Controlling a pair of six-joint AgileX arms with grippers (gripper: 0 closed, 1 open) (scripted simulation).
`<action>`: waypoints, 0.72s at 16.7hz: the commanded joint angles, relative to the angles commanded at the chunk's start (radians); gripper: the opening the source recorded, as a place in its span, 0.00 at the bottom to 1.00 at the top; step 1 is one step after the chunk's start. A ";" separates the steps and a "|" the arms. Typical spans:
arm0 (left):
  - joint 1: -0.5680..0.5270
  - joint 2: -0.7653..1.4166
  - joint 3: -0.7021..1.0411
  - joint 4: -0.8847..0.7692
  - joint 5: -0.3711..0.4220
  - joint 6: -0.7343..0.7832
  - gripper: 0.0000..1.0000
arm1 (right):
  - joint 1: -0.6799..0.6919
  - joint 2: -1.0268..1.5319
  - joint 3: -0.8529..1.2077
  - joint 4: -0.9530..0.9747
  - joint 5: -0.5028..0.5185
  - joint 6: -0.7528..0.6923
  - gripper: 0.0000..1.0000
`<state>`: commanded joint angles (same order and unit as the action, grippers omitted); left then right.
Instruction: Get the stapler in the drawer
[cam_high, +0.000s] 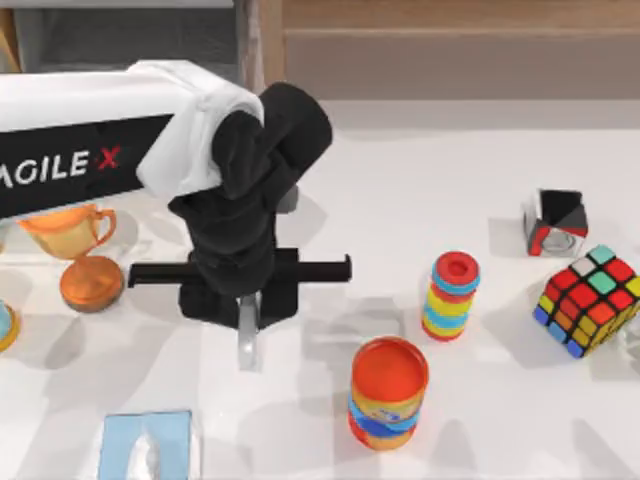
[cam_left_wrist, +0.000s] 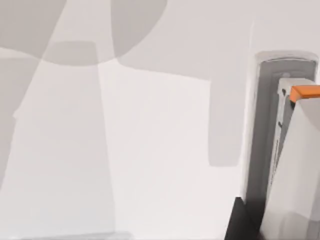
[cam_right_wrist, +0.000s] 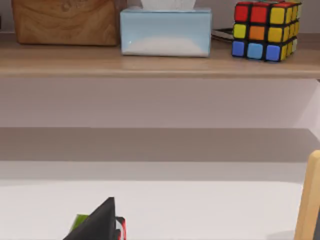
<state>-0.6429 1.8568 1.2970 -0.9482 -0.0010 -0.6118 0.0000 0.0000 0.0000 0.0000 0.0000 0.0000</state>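
Left arm (cam_high: 90, 140), white with the AgileX lettering, is closest to the top camera and reaches in from the table's left. Its black left pincer (cam_high: 247, 318) points straight down at the white table (cam_high: 330, 200).

The stapler (cam_high: 247, 345) is a slim grey bar poking out right at the pincer's tips. The left wrist view shows it as a long grey strip (cam_left_wrist: 265, 130). Can't tell whether the pincer is spread or actually pinching it.

Just off to the pincer's right and a little nearer the table's front is the orange can (cam_high: 388, 392). Further right there's a stack of coloured rings (cam_high: 452, 296). The puzzle cube (cam_high: 588, 300) and the silver-red-black cube (cam_high: 555, 222) are close together, at the right side.

To the pincer's left stands an orange trophy (cam_high: 80, 250), and a blue tissue box (cam_high: 147, 445) is at the front edge. The drawer (cam_high: 270, 50) is well behind the pincer at the back edge.
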 joint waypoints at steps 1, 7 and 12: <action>0.023 -0.003 0.047 -0.024 0.002 0.050 0.00 | 0.000 0.000 0.000 0.000 0.000 0.000 1.00; 0.285 0.060 0.443 -0.213 0.023 0.440 0.00 | 0.000 0.000 0.000 0.000 0.000 0.000 1.00; 0.602 0.241 0.846 -0.393 0.047 0.741 0.00 | 0.000 0.000 0.000 0.000 0.000 0.000 1.00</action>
<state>-0.0412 2.0973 2.1433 -1.3410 0.0461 0.1288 0.0000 0.0000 0.0000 0.0000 0.0000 0.0000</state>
